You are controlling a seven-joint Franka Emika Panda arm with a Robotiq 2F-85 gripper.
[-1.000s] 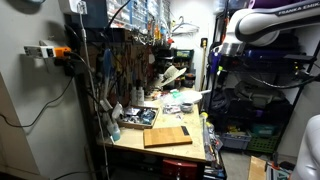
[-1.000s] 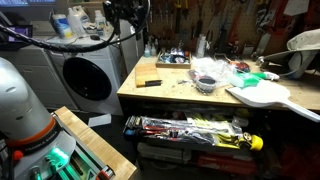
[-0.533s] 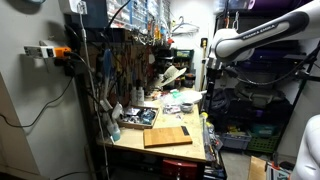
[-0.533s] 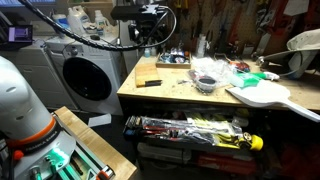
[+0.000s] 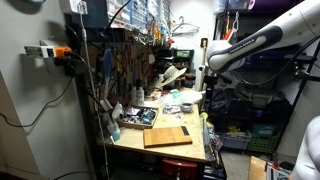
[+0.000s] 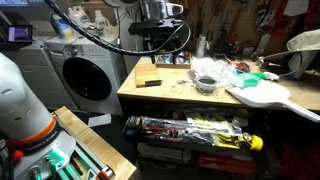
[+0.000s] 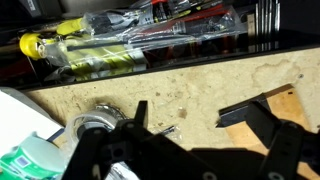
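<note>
So the pincer (image 7: 200, 125) is spread wide and has nothing in it. In the wrist view you can see bare counter (image 7: 200, 80) right between the two fingers (image 7: 137, 112). It's hanging in the air over the counter and not touching anything. The closest thing to it is the bowl (image 7: 95, 126), a round one with a metal-looking rim. It sits on the counter just beside one finger in the wrist view, apart from it and outside the gap. Right next to the bowl, in the corner of that view, is a white thing with green on it (image 7: 25, 152), but I can't tell what it is. Past the counter's front edge the wrist view looks down on a lower shelf (image 7: 190, 30) full of tools, including a yellow-handled tool (image 7: 60, 48). In an exterior view the pincer (image 6: 152, 45) hangs high over the front of the counter (image 6: 175, 92), with the bowl (image 6: 205, 81) sitting near the middle and a washing machine (image 6: 85, 75) just beside the counter. In an exterior view from farther off, the pincer (image 5: 209, 90) is up above the counter (image 5: 130, 135), not far from the wooden board (image 5: 167, 136) lying at the near end.
</note>
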